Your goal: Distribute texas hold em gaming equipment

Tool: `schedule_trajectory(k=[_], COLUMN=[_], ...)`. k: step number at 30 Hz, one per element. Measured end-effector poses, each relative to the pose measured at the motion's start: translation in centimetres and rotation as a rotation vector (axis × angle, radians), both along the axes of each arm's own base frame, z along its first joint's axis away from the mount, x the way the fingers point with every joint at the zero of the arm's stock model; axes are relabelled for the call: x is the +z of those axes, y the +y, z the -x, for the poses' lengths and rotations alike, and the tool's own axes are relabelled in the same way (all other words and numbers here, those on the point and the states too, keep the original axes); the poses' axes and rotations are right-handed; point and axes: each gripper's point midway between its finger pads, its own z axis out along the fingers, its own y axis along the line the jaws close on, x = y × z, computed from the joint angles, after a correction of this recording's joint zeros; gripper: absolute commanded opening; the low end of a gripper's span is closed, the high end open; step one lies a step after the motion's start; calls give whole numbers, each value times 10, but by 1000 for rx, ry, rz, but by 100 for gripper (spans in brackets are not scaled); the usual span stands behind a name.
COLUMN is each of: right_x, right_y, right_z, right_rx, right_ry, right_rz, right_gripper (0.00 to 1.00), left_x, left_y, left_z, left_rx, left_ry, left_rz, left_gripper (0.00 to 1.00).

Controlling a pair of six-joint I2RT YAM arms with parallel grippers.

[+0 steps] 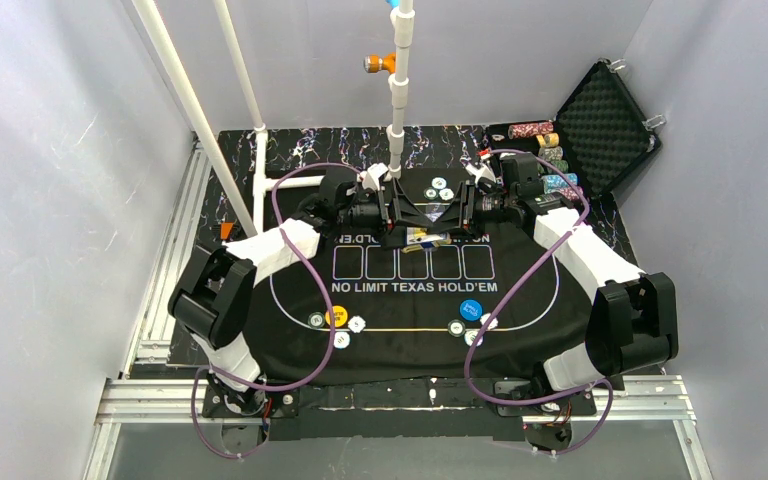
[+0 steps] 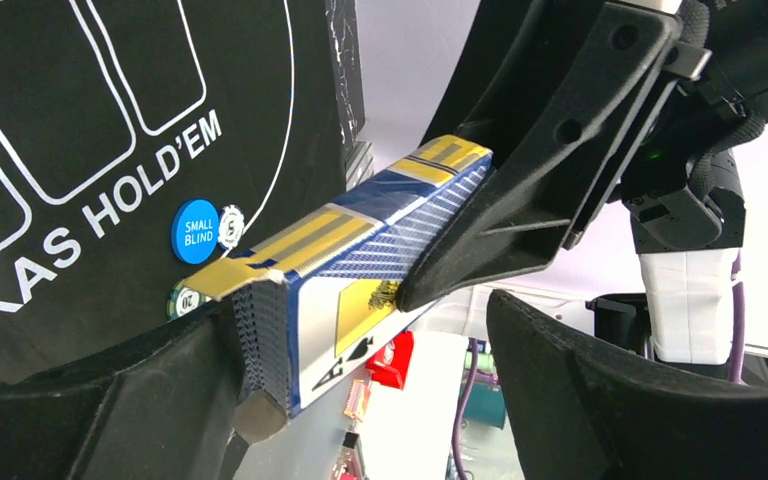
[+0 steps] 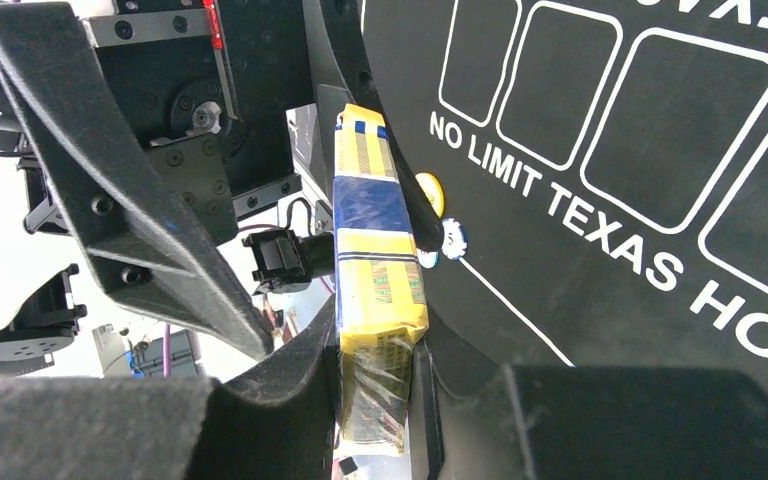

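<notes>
A blue and yellow box of playing cards [image 1: 426, 238] hangs above the mat's far middle. My right gripper [image 3: 380, 360] is shut on one end of the box [image 3: 375, 250]. My left gripper [image 2: 360, 310] stands open around the other end of the box [image 2: 360, 240]; one finger [image 2: 160, 400] touches the box, the other [image 2: 640, 400] is well apart. The yellow button [image 1: 336, 316] and blue button [image 1: 472, 309] lie on the mat's near side, each with three chips beside it. Three more chips [image 1: 436, 187] lie at the far side.
The black mat [image 1: 290, 350] covers the table. An open black foam-lined case [image 1: 605, 125] stands at the back right, with chip stacks [image 1: 550, 150] beside it. A white pole [image 1: 400, 90] rises behind the grippers, and white tubes [image 1: 190, 110] slant at the left.
</notes>
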Motion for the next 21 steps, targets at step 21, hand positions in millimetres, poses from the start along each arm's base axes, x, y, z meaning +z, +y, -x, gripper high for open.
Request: schedule_trajectory(k=[21], right_x=[-4], right_y=[-1], right_z=[4], right_rx=[4], right_ry=[26], right_rz=[-6], right_gripper=[1], left_x=[-12], left_y=[-3], left_z=[2], left_rx=[-6], left_ry=[26], left_rz=[3], left_gripper=[56])
